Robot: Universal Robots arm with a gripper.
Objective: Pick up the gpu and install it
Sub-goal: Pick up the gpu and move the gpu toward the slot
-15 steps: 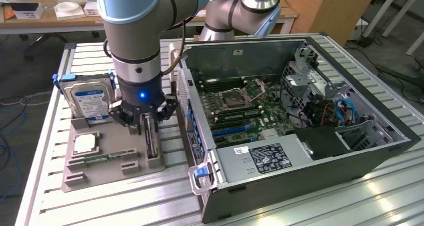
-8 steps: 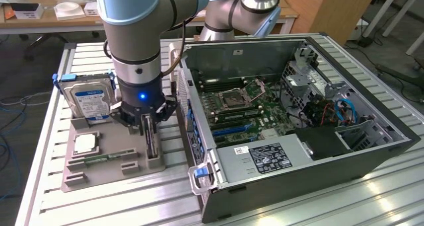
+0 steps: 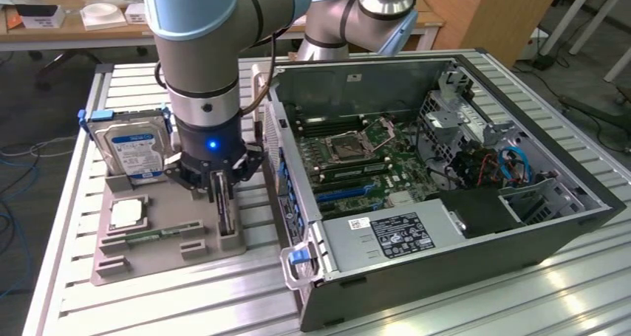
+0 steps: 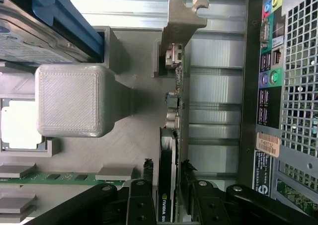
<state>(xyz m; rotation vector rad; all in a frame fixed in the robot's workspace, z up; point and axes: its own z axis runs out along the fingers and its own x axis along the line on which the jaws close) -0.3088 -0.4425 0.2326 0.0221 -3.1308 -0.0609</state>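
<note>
Over the grey slotted plastic tray point(image 3: 197, 251) on the slatted metal desk point(image 3: 148, 299), the exterior view has the black pincer point(image 3: 221, 192) reaching straight down. It is open around the gpu point(image 3: 227, 214), a thin dark rectangular circuit card standing on edge in a tray slot. The card's long axis runs alongside the open dark computer case point(image 3: 473, 240), its near end pointing toward the desk's front edge. The tray also holds an upright silver hard drive with a blue label point(image 3: 133, 148), a square silver processor chip point(image 3: 128, 214) and a small green memory stick point(image 3: 148, 236). Inside the case lie a green motherboard point(image 3: 355, 159) and a silver power supply box point(image 3: 394, 236) bearing a black label too small to read.

From the wrist view, the pincer's open fingers stand on either side of the gpu point(image 4: 168, 150). "NVIDIA" is printed in white on the card's edge. Its pale metal bracket point(image 4: 181, 21) is at the end away from the pincer. Beside the card, the case's rear panel point(image 4: 298, 86) carries a barcode sticker point(image 4: 267, 144).
</note>
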